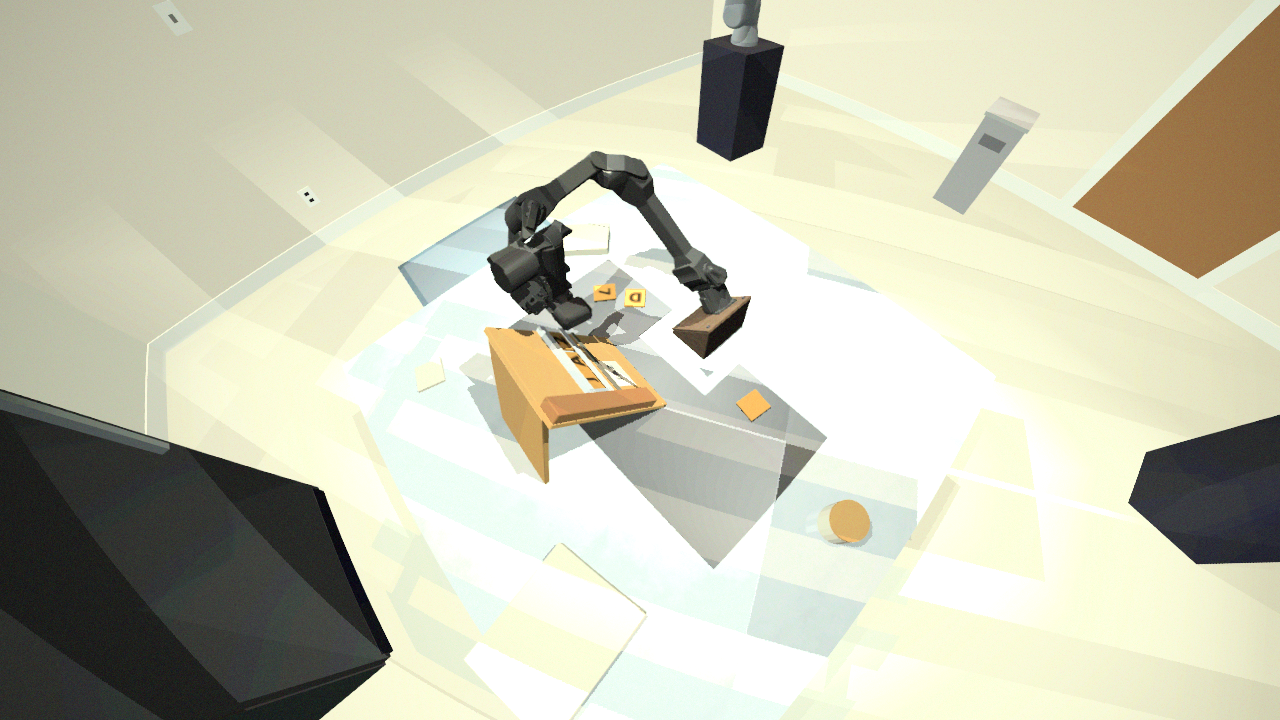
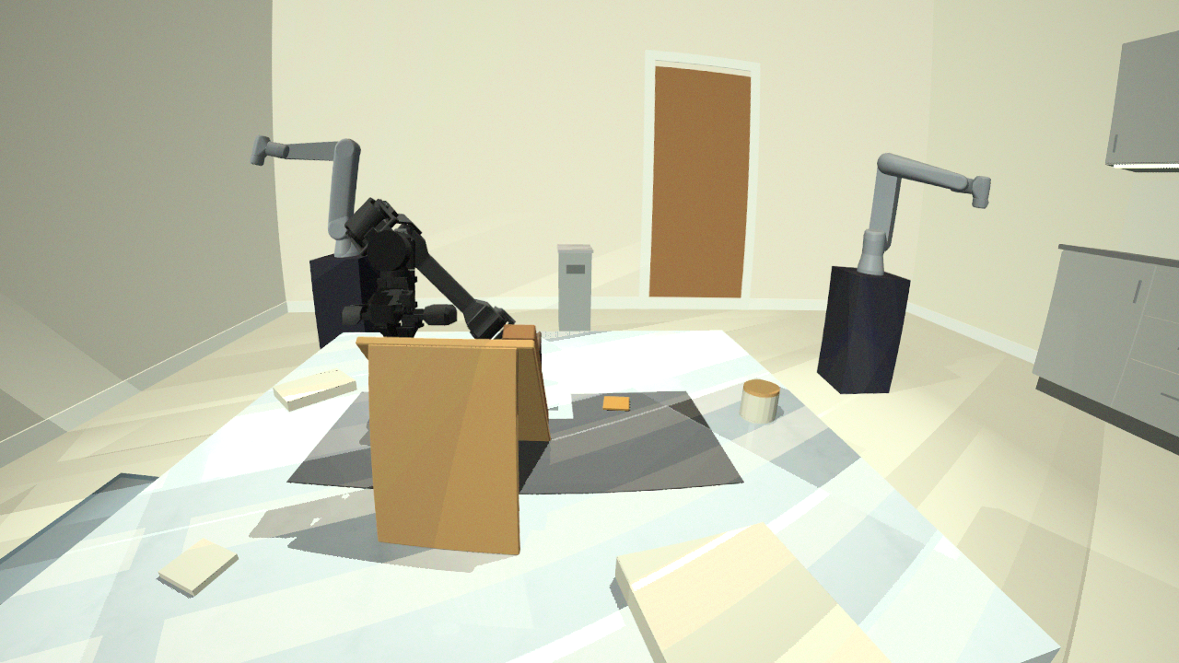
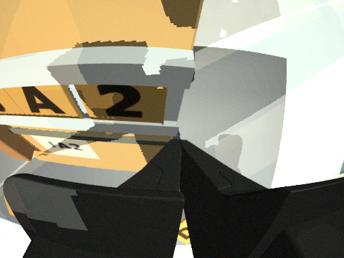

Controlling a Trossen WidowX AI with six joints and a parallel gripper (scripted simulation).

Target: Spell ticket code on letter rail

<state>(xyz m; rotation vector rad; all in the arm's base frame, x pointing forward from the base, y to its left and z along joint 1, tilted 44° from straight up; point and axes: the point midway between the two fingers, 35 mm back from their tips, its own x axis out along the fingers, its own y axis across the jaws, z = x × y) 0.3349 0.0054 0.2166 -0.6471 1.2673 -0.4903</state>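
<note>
The tilted board [image 1: 519,358] [image 2: 445,445] carries the letter rail [image 3: 118,57]. In the wrist view, tile A [image 3: 42,101] and tile 2 [image 3: 125,102] sit in the rail, with a narrow gap between them. Part of another letter shows left of A at the frame edge. The ticket [image 3: 86,152] below shows A2 after a partly hidden first character. My gripper [image 3: 177,147] is shut and empty, its tips close to the rail's open end, below and right of tile 2. Loose on the mat are tile D [image 1: 635,297] [image 3: 184,234], a tile resembling 7 [image 1: 605,291] and an orange tile [image 1: 753,404] [image 2: 615,402] with no readable letter.
My arm's base stands on a brown wedge [image 1: 707,331] behind the board. A round lidded jar [image 1: 848,521] [image 2: 759,402] stands beyond the orange tile. Pale flat blocks [image 2: 197,567] [image 2: 314,389] and a large pale slab [image 1: 559,617] [image 2: 733,589] lie on the counter.
</note>
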